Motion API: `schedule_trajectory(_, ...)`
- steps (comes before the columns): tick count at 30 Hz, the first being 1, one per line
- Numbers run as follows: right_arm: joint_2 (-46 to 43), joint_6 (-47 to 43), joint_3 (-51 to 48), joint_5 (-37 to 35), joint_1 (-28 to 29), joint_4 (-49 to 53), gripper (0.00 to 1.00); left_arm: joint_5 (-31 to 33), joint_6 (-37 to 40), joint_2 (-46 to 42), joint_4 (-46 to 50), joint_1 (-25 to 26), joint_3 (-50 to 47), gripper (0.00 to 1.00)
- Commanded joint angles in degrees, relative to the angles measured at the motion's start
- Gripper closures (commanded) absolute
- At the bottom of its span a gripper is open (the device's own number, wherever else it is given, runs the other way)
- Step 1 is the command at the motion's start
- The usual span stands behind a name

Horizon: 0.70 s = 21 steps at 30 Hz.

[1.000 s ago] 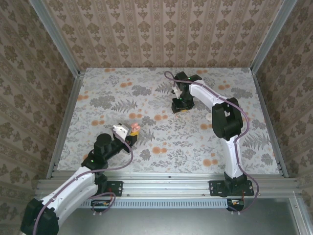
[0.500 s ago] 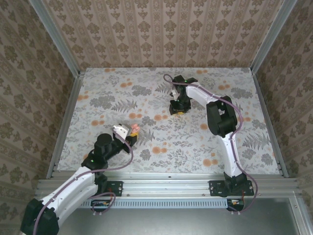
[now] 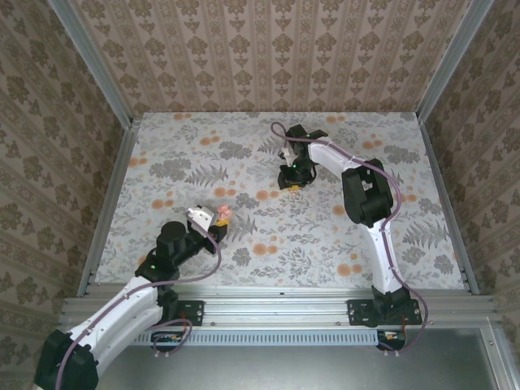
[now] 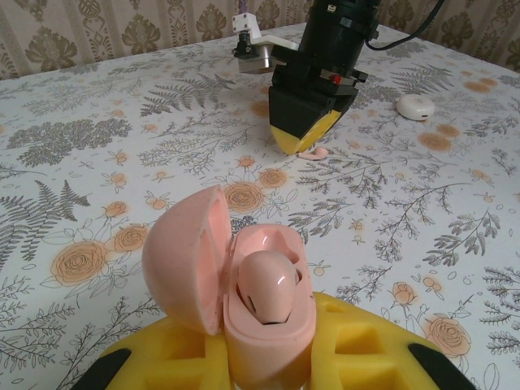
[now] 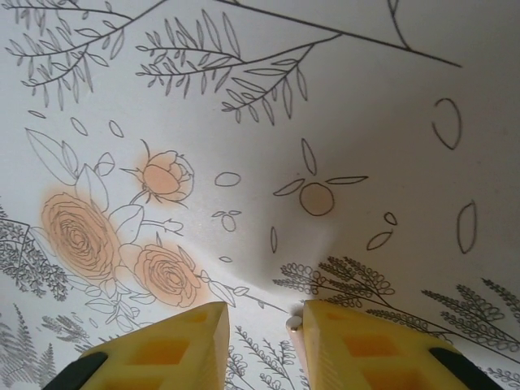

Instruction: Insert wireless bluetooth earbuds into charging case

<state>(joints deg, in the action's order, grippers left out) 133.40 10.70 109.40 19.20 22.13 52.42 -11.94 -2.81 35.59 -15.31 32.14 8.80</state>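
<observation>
Floral-printed tabletop point(image 3: 203, 162), damask-patterned wallpaper walls point(image 3: 276, 49), aluminium corner posts point(image 3: 91, 61), even light

- you're in a robotics test cell, not a lived-in room: a small booth dressed up to look homely.
- the walls point(image 3: 276, 57) are flat panels papered in a brown damask pattern, and bare aluminium posts point(image 3: 91, 63) join them at the corners.
- the counter point(image 3: 309, 236) is covered edge to edge in a printed cloth of grey ferns and orange flowers.
- the left arm point(image 3: 114, 313) and right arm point(image 3: 386, 252), both white and black, are bolted to an aluminium rail point(image 3: 276, 309) at the counter's near edge, with purple cables point(image 3: 404, 207) running along them.
</observation>
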Motion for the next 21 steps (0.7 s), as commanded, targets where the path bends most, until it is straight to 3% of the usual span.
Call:
schedule_trajectory(1, 1.3, -0.5, 0.9, 2.8, 0.5, 0.1, 0.7, 0.3, 0.9, -0.8, 0.2, -0.4, 0.2, 0.9)
schedule_trajectory(21, -3.2, -3.6, -3.2, -4.5, 3.3, 7.1, 0.72, 0.4, 1.2, 0.3, 0.9, -0.8, 1.6, 0.9)
